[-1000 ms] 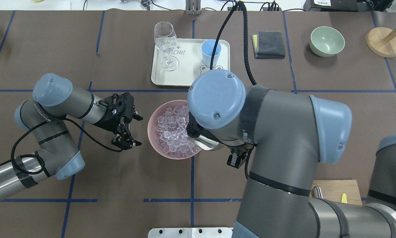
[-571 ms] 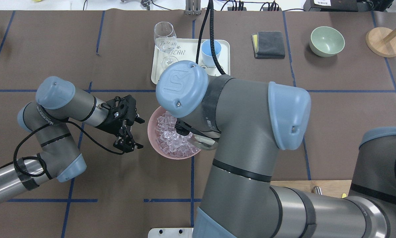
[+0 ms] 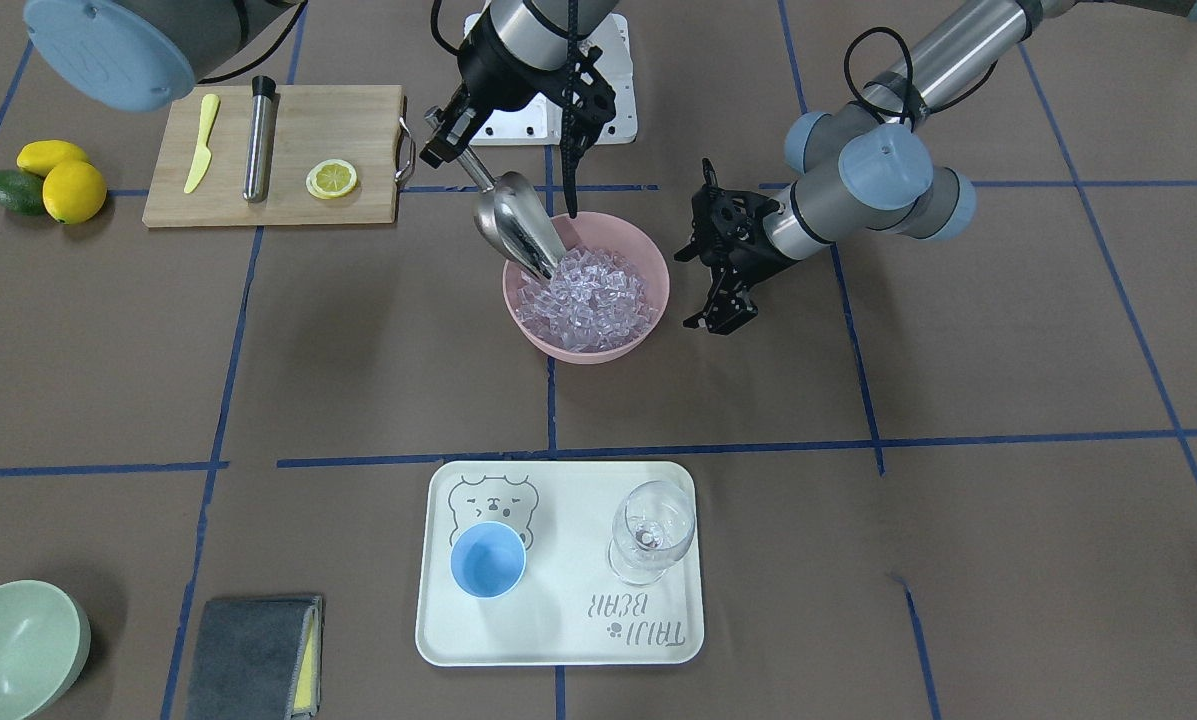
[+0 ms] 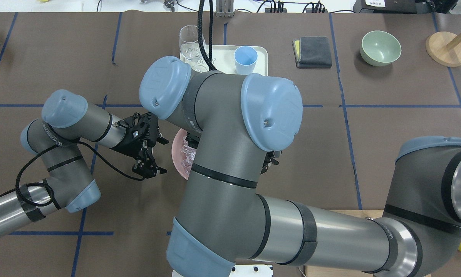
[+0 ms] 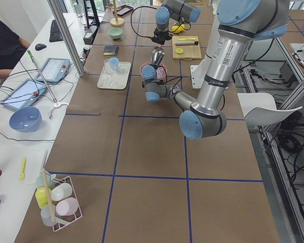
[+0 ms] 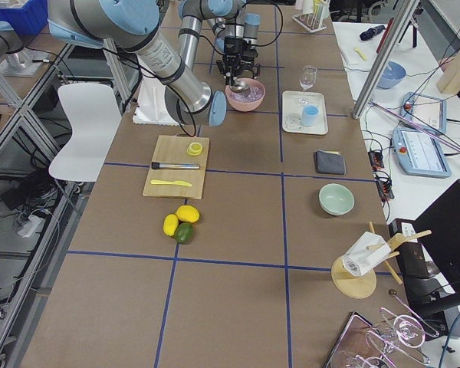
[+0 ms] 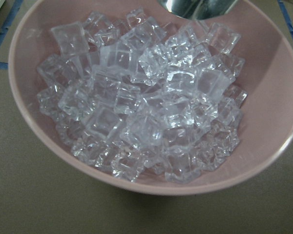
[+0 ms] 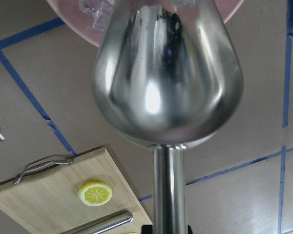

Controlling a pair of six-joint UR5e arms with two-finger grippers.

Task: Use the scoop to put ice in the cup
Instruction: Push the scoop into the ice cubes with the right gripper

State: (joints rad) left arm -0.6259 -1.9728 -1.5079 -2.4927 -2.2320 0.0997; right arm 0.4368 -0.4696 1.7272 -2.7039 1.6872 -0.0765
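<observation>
The ice (image 3: 588,292) fills a pink bowl (image 3: 648,265) at the table's middle; it also shows close up in the left wrist view (image 7: 141,112). My right gripper (image 3: 440,140) is shut on the handle of the steel scoop (image 3: 513,225), which tilts down with its tip in the ice at the bowl's rim. The scoop's back fills the right wrist view (image 8: 168,73). My left gripper (image 3: 690,290) is open and empty just beside the bowl. The light-blue cup (image 3: 487,560) stands empty on the white tray (image 3: 558,640).
A wine glass (image 3: 651,535) stands on the tray beside the cup. A cutting board (image 3: 358,110) holds a yellow knife, a steel rod and a lemon slice. Lemons and an avocado (image 3: 48,180), a green bowl (image 3: 13,645) and a grey cloth (image 3: 253,655) lie further off.
My right arm has swung left in the overhead view and now covers most of the bowl and the scoop. My left gripper has stayed in place beside the bowl.
</observation>
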